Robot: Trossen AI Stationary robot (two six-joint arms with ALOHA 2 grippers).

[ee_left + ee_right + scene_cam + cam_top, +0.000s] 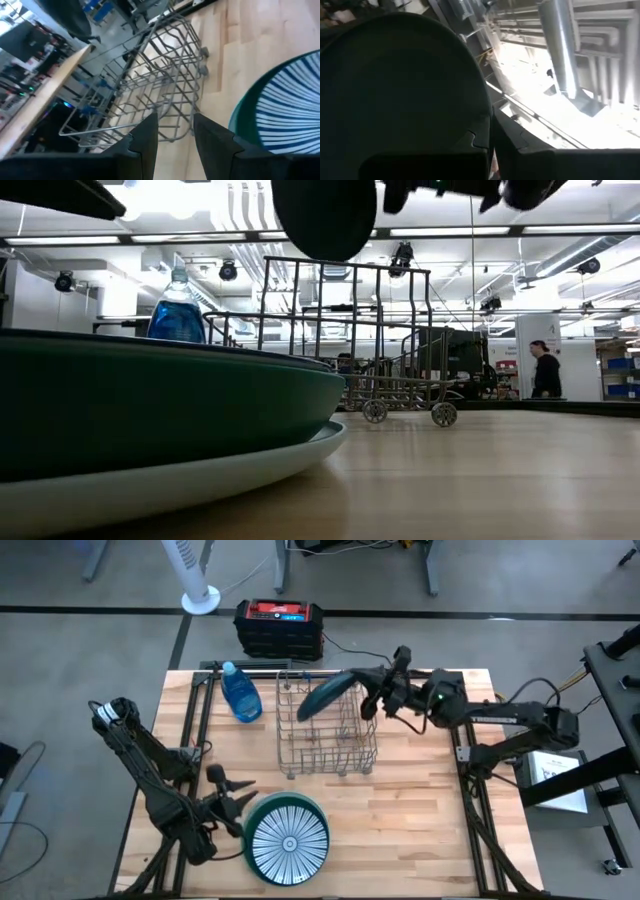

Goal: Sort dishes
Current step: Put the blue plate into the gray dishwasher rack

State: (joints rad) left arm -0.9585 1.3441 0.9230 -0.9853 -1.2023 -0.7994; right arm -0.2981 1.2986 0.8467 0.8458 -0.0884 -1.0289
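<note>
My right gripper [372, 696] is shut on a dark teal plate [327, 695], which it holds over the wire rack [325, 745]. In the low view this plate [325, 215] hangs above the rack [340, 330]. A white plate with dark radial stripes [288, 840] lies on top of a green plate [290, 802] in a stack near the table's near edge. My left gripper [233, 790] is open just left of this stack. In its wrist view the open fingers [175, 137] point toward the rack [150, 85], with the striped plate [290, 110] beside them. My right gripper pinches the teal plate by its rim [482, 125], one finger on each face. The fingers come level from the table's right side. The plate is lifted clear above the rack and stands tilted on edge.
A blue bottle [240, 692] stands left of the rack near the far edge. A black and red box [279, 625] sits on the floor beyond the table. A person [545, 370] stands far off in the room. Bare wood [420, 820] lies right of the stack.
</note>
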